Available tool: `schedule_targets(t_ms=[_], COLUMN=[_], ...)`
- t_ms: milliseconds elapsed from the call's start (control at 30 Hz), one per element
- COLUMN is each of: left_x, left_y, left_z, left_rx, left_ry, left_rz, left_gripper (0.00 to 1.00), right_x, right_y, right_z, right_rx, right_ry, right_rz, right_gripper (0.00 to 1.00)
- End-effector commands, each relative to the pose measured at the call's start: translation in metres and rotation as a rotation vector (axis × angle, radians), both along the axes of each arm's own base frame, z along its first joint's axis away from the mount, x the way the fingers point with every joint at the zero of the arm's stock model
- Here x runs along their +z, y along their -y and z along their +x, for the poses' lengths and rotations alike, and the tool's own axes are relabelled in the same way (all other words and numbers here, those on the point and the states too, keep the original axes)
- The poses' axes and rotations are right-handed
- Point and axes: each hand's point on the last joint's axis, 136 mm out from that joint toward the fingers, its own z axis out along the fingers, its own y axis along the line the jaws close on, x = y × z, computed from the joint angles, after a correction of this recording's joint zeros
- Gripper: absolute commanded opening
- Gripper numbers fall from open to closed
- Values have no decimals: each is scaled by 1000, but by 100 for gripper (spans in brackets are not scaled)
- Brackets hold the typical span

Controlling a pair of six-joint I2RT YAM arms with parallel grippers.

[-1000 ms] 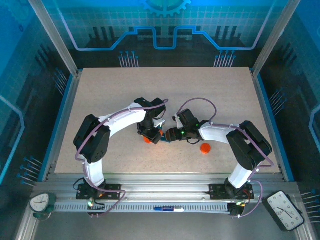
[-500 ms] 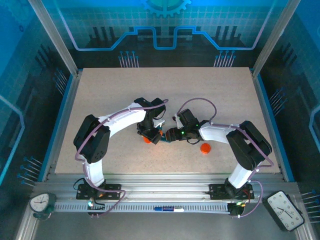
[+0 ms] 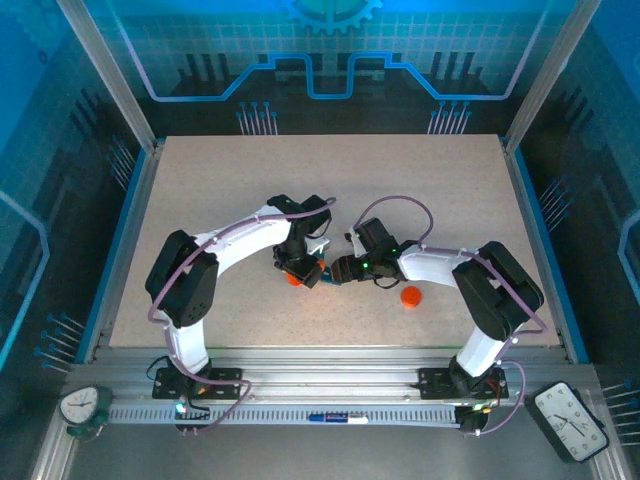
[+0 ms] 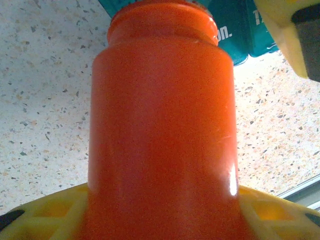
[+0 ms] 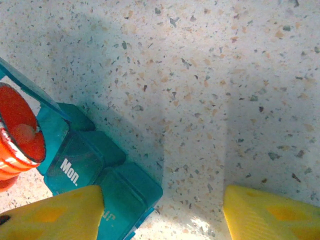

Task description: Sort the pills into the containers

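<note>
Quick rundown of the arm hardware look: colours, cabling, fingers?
The left arm and right arm both have white link shells with black joints and bases. A lilac cable loops along each. A green light glows by the right wrist. The fingers are yellow with moulded triangular recesses.

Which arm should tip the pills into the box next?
Left. The left gripper holds the orange bottle, its open mouth at the teal pill box. The right gripper hangs open beside that box, holding nothing.
</note>
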Motion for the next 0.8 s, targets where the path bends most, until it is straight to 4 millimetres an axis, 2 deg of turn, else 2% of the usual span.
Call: schedule_targets(t_ms=[0,767], left_x=[15,-4], left_y=[-4,-8], left_z=[-2,-5], left_rx=[0,-31], left_ry=[11,-44], left_rz=[-11,39], left_gripper=[0,0], right_x=[-44,-46], right_y=[17,17], right_z=[-32,-32], right_rx=[5,5], right_ry=[-139,-144], right_rz=[-95,-96], right_gripper=[66,66])
